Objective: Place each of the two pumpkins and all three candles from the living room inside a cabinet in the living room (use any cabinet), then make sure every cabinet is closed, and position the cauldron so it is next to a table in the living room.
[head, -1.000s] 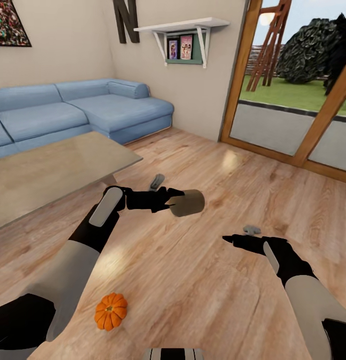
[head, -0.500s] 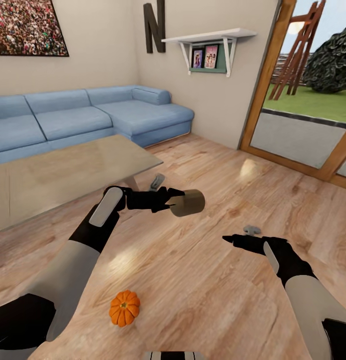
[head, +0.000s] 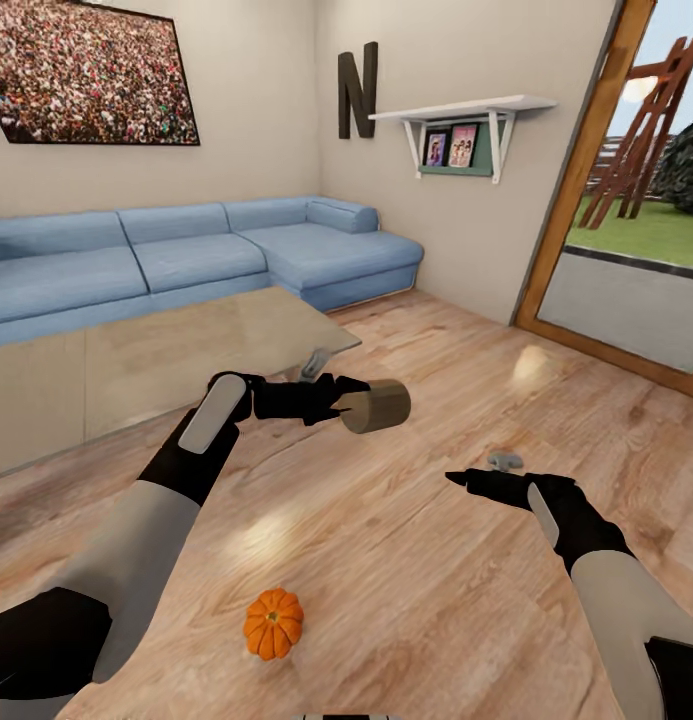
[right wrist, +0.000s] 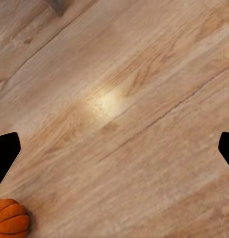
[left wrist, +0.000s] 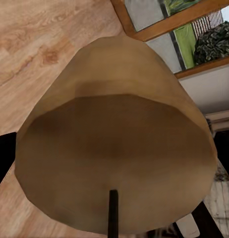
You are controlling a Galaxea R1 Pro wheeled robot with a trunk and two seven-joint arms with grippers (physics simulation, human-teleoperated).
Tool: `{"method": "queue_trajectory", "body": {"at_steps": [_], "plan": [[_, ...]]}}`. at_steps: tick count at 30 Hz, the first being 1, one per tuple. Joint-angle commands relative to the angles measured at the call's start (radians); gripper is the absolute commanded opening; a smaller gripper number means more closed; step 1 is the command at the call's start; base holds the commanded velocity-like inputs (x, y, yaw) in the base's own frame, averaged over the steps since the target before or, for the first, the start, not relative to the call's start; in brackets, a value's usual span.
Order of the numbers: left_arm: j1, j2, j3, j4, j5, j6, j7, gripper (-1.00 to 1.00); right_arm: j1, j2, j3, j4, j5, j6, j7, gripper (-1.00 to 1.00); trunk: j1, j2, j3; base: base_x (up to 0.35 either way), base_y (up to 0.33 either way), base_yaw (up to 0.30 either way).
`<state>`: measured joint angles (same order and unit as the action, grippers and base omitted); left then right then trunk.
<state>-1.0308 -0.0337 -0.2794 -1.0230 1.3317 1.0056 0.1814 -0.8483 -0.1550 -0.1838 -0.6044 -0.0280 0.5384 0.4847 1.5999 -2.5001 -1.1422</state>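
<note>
Our left gripper [head: 338, 402] clamps a tan candle [head: 376, 406] above the plank floor [head: 466, 400]; our right gripper [head: 456, 479] seems spread wide, empty. A pumpkin [head: 273, 623] lies near us, the glass-topped coffee table [head: 136, 360] far left.

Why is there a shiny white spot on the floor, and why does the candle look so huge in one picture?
In the right wrist view the bright patch on the floor is light glare on the glossy planks; the head view has a similar sheen on the floor. In the left wrist view the candle looks huge and soft-edged because the left gripper holds it right against the camera.
</note>
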Motion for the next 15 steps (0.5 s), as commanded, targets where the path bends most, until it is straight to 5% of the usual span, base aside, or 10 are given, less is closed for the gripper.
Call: {"method": "queue_trajectory", "body": {"at_steps": [1, 15], "plan": [[0.0, 0.0, 0.0, 0.0, 0.007, -0.001, 0.0, -1.0, 0.0, 0.0, 0.0, 0.0, 0.0, 0.0, 0.0, 1.0, -0.004, 0.007, 0.003, 0.0, 0.0, 0.217], [0.0, 0.0, 0.0, 0.0, 0.007, -0.001, 0.0, -1.0, 0.0, 0.0, 0.0, 0.0, 0.0, 0.0, 0.0, 1.0, -0.05, 0.091, 0.041, 0.0, 0.0, 0.216]]}}
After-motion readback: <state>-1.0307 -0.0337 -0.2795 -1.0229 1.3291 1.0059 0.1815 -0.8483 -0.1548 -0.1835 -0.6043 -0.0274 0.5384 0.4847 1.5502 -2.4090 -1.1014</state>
